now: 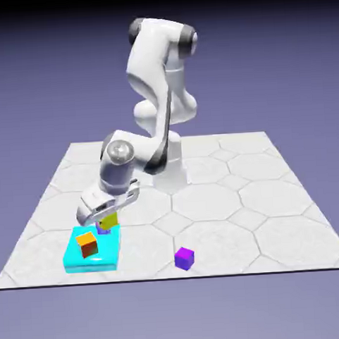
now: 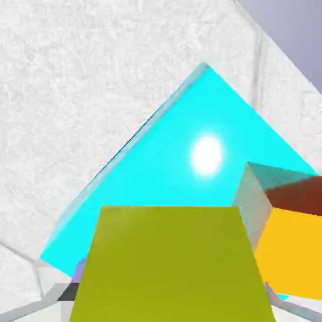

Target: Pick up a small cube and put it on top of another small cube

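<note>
My gripper (image 1: 105,217) is shut on the small yellow cube (image 1: 109,220), which fills the bottom of the hand view (image 2: 170,264) and hides most of the fingertips. Directly under it, only a sliver of blue-violet shows of the other small cube (image 1: 103,231), also peeking out at the yellow cube's lower left in the hand view (image 2: 78,272). Its magenta top is hidden. I cannot tell whether the two cubes touch. Both are over the cyan slab (image 1: 75,257).
An orange-and-brown cube (image 1: 86,244) sits on the cyan slab (image 2: 188,126), close beside the held cube (image 2: 289,245). An all-violet cube (image 1: 183,257) lies on the tiled table near the exterior view's middle, near the front edge.
</note>
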Tool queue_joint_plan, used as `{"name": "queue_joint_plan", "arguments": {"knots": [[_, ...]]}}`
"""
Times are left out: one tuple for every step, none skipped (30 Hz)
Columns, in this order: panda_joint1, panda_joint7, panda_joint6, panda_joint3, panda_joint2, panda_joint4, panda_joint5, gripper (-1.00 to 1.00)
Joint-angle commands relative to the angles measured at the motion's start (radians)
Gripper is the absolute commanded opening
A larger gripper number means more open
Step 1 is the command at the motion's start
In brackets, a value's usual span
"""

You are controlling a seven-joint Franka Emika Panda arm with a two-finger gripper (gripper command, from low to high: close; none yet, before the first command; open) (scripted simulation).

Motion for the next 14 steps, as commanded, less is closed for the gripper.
{"name": "queue_joint_plan", "arguments": {"knots": [[0.024, -0.042, -0.003, -0.025, 0.016, 0.027, 0.0, -1.0], [0.047, -0.086, -0.007, -0.05, 0.033, 0.054, 0.003, -1.0], [0.07, -0.129, -0.011, -0.076, 0.049, 0.081, 0.005, -1.0], [0.057, -0.161, -0.005, -0.11, 0.066, 0.074, 0.014, -1.0], [0.056, -0.163, -0.004, -0.112, 0.067, 0.073, 0.015, -1.0], [0.056, -0.163, -0.004, -0.112, 0.067, 0.073, 0.015, -1.0], [0.03, -0.17, 0.039, -0.095, 0.1, 0.062, 0.03, -1.0], [0.003, -0.177, 0.082, -0.077, 0.132, 0.051, 0.046, -1.0], [-0.023, -0.184, 0.126, -0.06, 0.165, 0.039, 0.061, -1.0], [-0.043, -0.19, 0.16, -0.046, 0.191, 0.031, 0.074, -1.0], [-0.043, -0.19, 0.16, -0.046, 0.191, 0.031, 0.074, 1.0], [-0.043, -0.19, 0.16, -0.046, 0.191, 0.031, 0.074, 1.0], [-0.017, -0.183, 0.117, -0.063, 0.158, 0.042, 0.058, 1.0], [0.009, -0.176, 0.073, -0.081, 0.125, 0.053, 0.043, 1.0]]}}
